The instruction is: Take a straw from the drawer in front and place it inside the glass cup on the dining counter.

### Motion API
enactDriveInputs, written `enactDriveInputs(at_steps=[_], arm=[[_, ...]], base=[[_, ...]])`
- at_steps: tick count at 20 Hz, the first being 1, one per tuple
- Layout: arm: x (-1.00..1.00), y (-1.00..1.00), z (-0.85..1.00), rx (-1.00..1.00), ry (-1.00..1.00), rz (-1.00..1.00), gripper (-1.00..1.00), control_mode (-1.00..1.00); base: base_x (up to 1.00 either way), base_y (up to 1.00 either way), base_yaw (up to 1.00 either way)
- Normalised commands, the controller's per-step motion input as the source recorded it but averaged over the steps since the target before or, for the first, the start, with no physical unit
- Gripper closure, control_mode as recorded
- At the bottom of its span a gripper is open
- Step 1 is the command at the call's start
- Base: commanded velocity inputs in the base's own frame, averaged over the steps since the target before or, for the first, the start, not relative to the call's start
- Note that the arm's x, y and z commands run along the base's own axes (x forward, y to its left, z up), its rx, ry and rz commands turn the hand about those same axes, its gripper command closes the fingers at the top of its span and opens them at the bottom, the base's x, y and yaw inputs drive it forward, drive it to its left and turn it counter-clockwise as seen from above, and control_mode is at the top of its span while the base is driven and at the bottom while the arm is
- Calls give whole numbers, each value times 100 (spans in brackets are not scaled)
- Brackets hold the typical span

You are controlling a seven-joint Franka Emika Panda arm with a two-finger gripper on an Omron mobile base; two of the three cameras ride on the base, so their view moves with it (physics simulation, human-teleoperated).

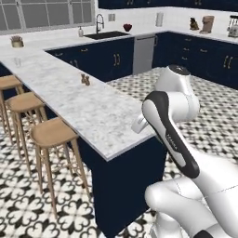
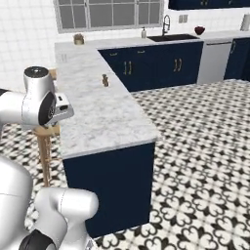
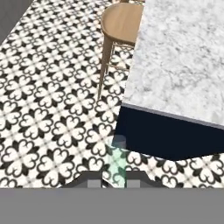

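Observation:
My gripper hangs over the patterned floor just off the end of the dining counter. It is shut on the straw, a pale, see-through greenish tube that rises between the two dark fingertips. The white hand sits beside the near left edge of the dining counter, clearly above slab height. Far down the dining counter, the glass cup stands as a faint clear tumbler, also faint in the right base view. The drawer is out of view.
Two small brown shakers stand mid-counter. Wooden stools line the counter's left side, the nearest one just beyond the hand. Navy cabinets, a sink and a dishwasher run along the back wall.

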Motion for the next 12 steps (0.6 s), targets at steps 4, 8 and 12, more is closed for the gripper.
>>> enactDriveInputs(at_steps=[4, 8, 12], arm=[[0, 0, 0, 0, 0, 0, 100, 100], [0, 0, 0, 0, 0, 0, 100, 100], [0, 0, 0, 0, 0, 0, 100, 100]], base=[[21, 100, -33], [30, 100, -34], [17, 100, -36]])
